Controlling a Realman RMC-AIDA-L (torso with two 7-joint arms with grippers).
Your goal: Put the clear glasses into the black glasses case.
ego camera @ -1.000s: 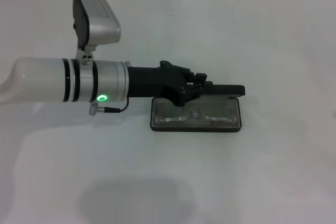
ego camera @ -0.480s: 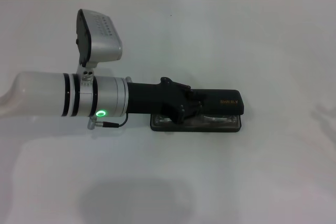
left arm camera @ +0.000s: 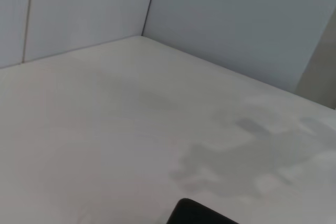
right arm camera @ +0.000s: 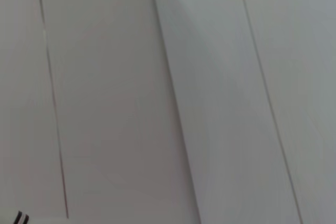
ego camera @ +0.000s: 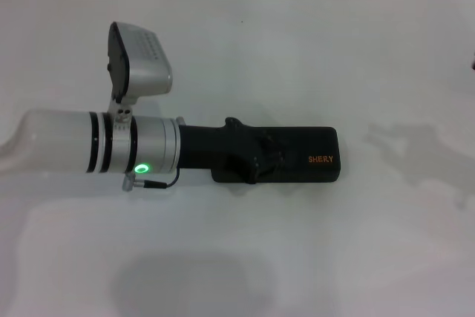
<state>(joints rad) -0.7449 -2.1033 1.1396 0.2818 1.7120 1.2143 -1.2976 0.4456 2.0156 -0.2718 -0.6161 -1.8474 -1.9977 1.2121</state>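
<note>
The black glasses case [ego camera: 304,163] lies flat on the white counter [ego camera: 297,50], a little right of centre in the head view, its long side running left to right. Its lid is down, and the top face shows orange lettering reading "SHERY" near the right end. With the lid down, the clear glasses cannot be seen in any view.

The left arm reaches in from the left edge of the head view, its white forearm and silver wrist ring lying low over the counter, a green light glowing on the ring. A grey wrist camera housing [ego camera: 139,61] stands up from the wrist. The left hand [ego camera: 256,159] rests on top of the left half of the case lid, black on black, so its outline merges with the lid. It appears to press flat on the lid rather than grip it, but how far apart its fingers are cannot be told.

The left wrist view shows bare counter, pale wall panels and a small dark corner at the bottom edge that may be the case, though that cannot be confirmed.

Only a dark tip of the right hand shows at the right edge of the head view; its wrist camera sees only pale wall panels.
</note>
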